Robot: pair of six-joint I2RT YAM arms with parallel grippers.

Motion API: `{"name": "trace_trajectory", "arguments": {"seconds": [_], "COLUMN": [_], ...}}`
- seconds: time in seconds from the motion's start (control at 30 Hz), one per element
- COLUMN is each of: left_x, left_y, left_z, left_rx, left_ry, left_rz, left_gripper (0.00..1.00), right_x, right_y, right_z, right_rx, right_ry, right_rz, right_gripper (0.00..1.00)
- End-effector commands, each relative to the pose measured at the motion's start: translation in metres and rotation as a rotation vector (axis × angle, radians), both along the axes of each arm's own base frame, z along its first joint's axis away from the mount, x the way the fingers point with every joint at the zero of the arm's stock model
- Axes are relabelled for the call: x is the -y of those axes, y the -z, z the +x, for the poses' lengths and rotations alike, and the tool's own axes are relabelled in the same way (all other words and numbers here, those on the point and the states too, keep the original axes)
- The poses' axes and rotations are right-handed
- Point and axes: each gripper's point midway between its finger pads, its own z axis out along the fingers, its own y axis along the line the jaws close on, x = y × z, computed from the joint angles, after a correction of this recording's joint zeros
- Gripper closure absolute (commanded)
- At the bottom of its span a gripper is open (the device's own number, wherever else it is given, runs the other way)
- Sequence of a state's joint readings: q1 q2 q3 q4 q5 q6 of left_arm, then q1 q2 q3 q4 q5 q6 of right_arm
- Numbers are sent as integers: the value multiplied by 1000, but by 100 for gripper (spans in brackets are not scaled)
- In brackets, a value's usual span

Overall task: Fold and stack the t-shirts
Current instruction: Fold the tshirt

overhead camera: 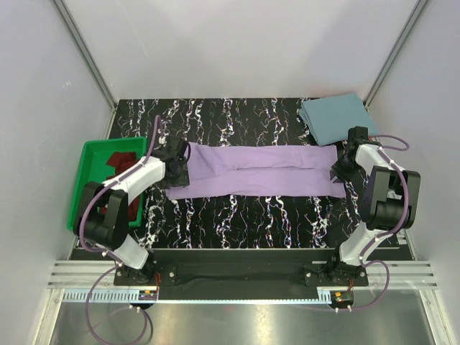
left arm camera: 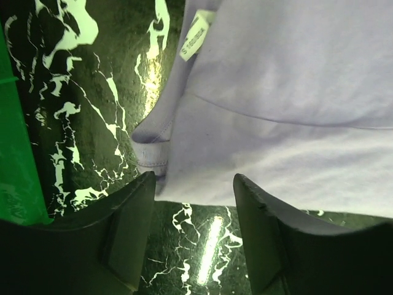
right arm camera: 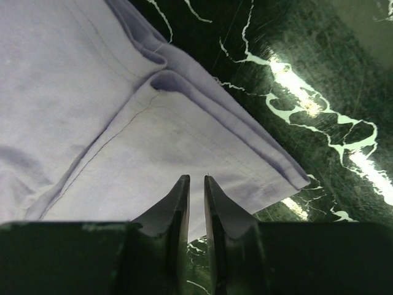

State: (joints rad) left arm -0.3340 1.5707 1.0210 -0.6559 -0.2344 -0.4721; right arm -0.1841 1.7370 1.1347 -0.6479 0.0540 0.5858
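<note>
Long shirt (overhead camera: 259,171) lies between tray (overhead camera: 82,169) left and folded shirt (overhead camera: 336,118) far right

Marble tbl (overhead camera: 237,212) — lavender tee (overhead camera: 259,171), teal tee (overhead camera: 334,118)

maroon shirt (overhead camera: 121,159) — seemingly part-hidden by left arm (overhead camera: 136,176) | label (left arm camera: 195,35) unreadable

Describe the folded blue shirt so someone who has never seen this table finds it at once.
Look at the black marbled table and go to its far right corner. There lies the teal-blue t-shirt, folded into a neat rectangle. The lavender t-shirt is stretched long across the middle, and the maroon t-shirt sits in the green tray at left.
</note>
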Motion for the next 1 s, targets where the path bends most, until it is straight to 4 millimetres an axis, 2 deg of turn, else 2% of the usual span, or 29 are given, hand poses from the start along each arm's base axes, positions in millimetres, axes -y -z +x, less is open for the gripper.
{"name": "trace_trajectory", "arguments": {"seconds": [0.0,0.07,0.17,0.23,0.3,0.33,0.63,0.77,0.87,0.9,0.97], "left_x": [4,1,0,-2,-7,-13,-46,-47,-46,-45,-42], "left_y": [5,11,16,20,23,22,2,2,2,1,-12], "left_z": [2,0,-4,-8,-14,-15,-6,-6,-7,-8,-7], "left_rx": [3,-17,-42,-50,-71,-71,-72,-92,-113,-115,-81], "left_ry": [-1,-6,-16,-27,-38,-48,-94,-81,-79,-81,-86], "left_rz": [-20,-4,1,10,31,58,254,267,268,258,234], "left_gripper": [44,49,66,86,97,100,100,100,90,76,65], "right_x": [10,11,14,16,21,23,39,42,45,47,49], "right_y": [5,7,10,11,11,11,23,24,20,17,7], "right_z": [-3,-3,-9,-10,-14,-16,-44,-56,-62,-63,-61], "right_rx": [-21,-20,-36,-41,-52,-58,-119,-118,-123,-120,-93], "right_ry": [3,6,15,18,26,29,90,106,123,132,139], "right_rz": [-54,-58,-72,-80,-99,-111,-150,-167,-192,-200,-205], "right_gripper": [78,78,79,79,79,79,82,82,82,82,82]}}
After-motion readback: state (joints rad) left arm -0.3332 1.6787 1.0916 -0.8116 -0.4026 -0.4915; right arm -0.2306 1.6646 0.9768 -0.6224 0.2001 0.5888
